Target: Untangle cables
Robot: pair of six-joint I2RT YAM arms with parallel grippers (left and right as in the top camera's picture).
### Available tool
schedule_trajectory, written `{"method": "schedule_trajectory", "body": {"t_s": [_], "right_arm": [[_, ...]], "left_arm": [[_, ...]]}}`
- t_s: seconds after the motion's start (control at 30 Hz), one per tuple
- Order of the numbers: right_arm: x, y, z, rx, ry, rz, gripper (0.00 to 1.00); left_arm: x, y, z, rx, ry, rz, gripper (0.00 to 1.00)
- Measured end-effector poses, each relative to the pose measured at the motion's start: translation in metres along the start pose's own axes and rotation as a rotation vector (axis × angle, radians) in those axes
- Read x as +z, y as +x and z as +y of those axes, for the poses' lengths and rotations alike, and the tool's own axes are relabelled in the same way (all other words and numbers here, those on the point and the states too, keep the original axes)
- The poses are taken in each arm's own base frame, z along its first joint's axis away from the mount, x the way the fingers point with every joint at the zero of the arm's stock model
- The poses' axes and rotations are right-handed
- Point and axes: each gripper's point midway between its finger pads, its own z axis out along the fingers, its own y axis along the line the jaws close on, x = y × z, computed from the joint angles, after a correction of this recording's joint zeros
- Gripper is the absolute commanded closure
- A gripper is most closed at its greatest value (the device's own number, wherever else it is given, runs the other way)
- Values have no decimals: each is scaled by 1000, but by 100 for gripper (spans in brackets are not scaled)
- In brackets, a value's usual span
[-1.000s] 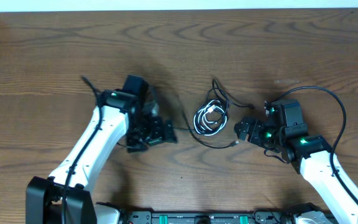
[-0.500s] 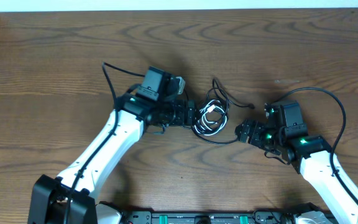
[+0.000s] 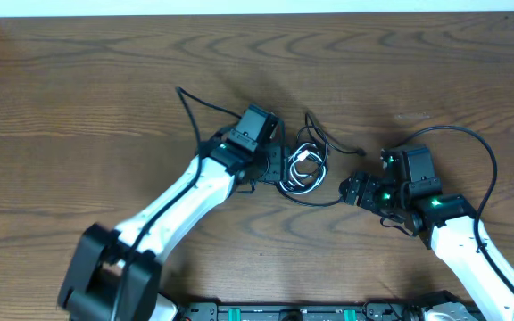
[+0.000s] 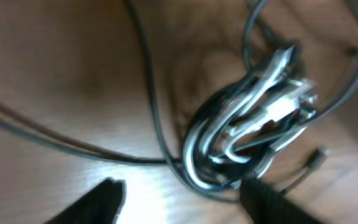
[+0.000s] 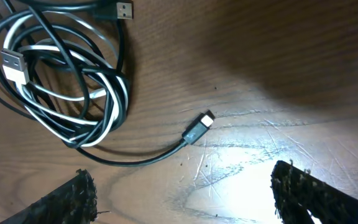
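The cables (image 3: 302,168) lie in one tangled coil of black and white loops at the table's middle. The blurred left wrist view shows the coil (image 4: 247,134) close up, and it also shows in the right wrist view (image 5: 55,87). A black lead runs from the coil to a small plug (image 5: 199,127) on the wood. My left gripper (image 3: 275,165) is open at the coil's left edge; its fingertips (image 4: 185,202) straddle the coil's near side. My right gripper (image 3: 353,189) is open and empty just right of the coil, its fingers (image 5: 185,193) apart over bare wood below the plug.
A thick black arm wire (image 3: 471,147) arcs over my right arm. Another arm wire (image 3: 194,111) rises behind my left arm. The table's far edge meets a white strip (image 3: 257,7).
My left arm has swung right, from the table's left-middle up to the coil's left edge. The right arm and the coil have stayed put.
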Motion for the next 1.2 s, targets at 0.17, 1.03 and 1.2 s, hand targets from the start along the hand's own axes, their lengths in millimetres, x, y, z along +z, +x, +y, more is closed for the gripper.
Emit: {"method": "schedule_trajectory", "body": {"t_s": [0.17,1.03,1.2], "right_arm": [[0,1,-1,1,5,3,12],[0,-1,-2,0,11,-9,12],[0,2,-4,4,21,4,12]], "left_arm": [[34,14,16,-103,-65,79,41],[68,44,-21,-503,-21,180,92],[68,47,-16,-429,-64,158,93]]}}
